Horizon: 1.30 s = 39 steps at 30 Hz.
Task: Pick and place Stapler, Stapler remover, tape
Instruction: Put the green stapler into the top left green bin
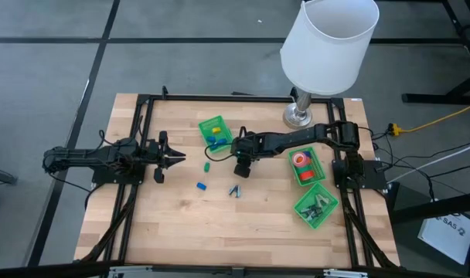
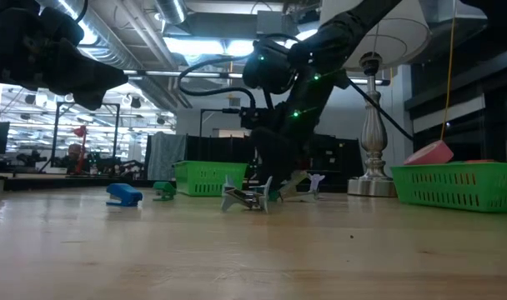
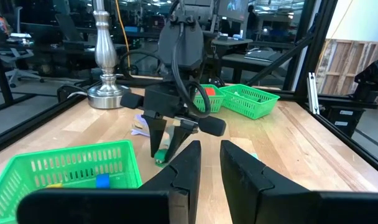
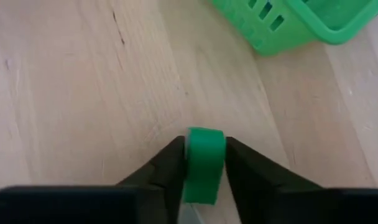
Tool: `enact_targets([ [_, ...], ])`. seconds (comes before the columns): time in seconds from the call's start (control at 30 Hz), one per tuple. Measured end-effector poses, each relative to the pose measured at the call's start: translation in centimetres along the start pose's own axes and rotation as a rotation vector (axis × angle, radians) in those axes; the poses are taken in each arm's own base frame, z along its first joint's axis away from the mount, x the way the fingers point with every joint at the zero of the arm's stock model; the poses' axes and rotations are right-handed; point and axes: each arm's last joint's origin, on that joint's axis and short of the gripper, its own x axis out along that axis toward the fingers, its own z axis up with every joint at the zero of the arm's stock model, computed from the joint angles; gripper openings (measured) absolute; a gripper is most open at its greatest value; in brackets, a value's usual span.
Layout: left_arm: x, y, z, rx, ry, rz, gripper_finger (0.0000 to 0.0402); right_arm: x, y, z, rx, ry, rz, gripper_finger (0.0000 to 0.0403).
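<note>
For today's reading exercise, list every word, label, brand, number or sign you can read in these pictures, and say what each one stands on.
"SA5": partly readable on a white box on the floor beside the table, high view; the rest of its print is too small to read.
Nothing readable on the green baskets, the lamp, the arms, or the green item in the right gripper.

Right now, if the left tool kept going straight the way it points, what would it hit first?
Probably the right tool, which stands on the table ahead of the left tool, gripping a green block; depth is uncertain.
</note>
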Motion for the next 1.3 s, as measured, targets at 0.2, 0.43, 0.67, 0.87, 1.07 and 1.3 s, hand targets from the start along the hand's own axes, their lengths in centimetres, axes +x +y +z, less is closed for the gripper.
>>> enact_targets([
  [0.2,0.0,0.0,0.0,0.0,0.0,0.0,0.0058,0.0,0.1,0.2,0.005,-0.011,0.031,0.0071],
  [0.43,0.0,0.0,0.0,0.0,0.0,0.0,0.0058,-0.9,1.0,2.1,-0.029,-0.101,0.098,0.0071],
  [0.67,0.0,0.0,0.0,0.0,0.0,0.0,0.0058,-2.7,1.2,4.9,-0.092,-0.202,0.106,0.0071],
  [0.87,0.0,0.0,0.0,0.0,0.0,0.0,0.0058,-3.7,0.9,6.7,-0.132,-0.293,0.086,0.0071],
  [1.07,0.0,0.0,0.0,0.0,0.0,0.0,0.0058,-3.4,-1.5,7.5,-0.108,-0.346,0.016,0.0071],
  [1.3,0.0,0.0,0.0,0.0,0.0,0.0,0.0058,-1.3,-3.5,7.3,-0.05,-0.307,0.007,0.0071],
])
